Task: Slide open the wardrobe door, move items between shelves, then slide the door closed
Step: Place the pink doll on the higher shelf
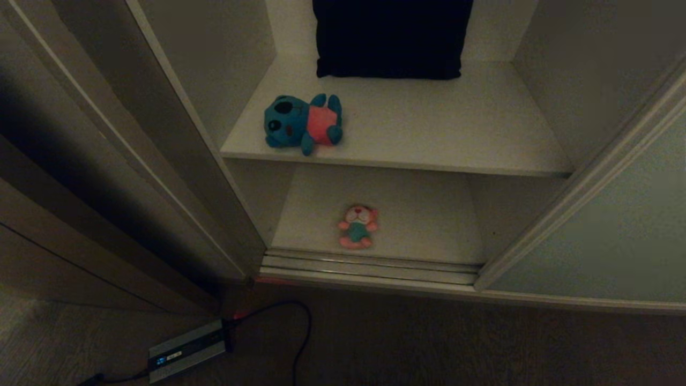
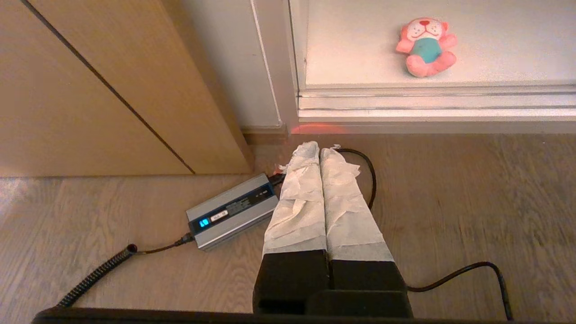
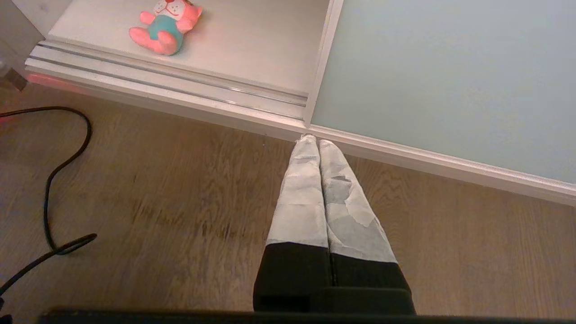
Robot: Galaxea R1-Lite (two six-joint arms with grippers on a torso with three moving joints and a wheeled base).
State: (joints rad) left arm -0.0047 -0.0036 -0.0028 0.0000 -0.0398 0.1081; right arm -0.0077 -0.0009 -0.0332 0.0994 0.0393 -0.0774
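In front of the robot the wardrobe stands open, seen from the head camera: the sliding door [image 1: 616, 236] is pushed to the right, leaving the shelves bare to view. On the upper shelf [image 1: 429, 145] the blue toy [image 1: 301, 123] in its pink shirt lies on its side near the left front corner, with a dark folded cloth [image 1: 390, 37] well behind it. On the bottom shelf [image 1: 423, 220] the pink toy [image 1: 357, 227] lies face up, just behind the floor track [image 1: 370, 265]. A grey power box [image 1: 185, 351] with its cable sits on the wooden floor [image 1: 429, 343] to the left. Neither arm shows here.

From the left wrist, the left gripper [image 2: 320, 148] hangs over the floor with its wrapped fingers [image 2: 299, 198] clenched together, grasping nothing. The power box [image 2: 234, 211] lies just beside them, and the pink toy [image 2: 425, 46] rests on the shelf beyond the track.

From the right wrist, the right gripper [image 3: 313, 140] also has its fingers [image 3: 301, 193] pressed together and empty, their tips near the bottom corner of the door [image 3: 450, 76]. The pink toy [image 3: 165, 24] lies off to the side on the shelf.
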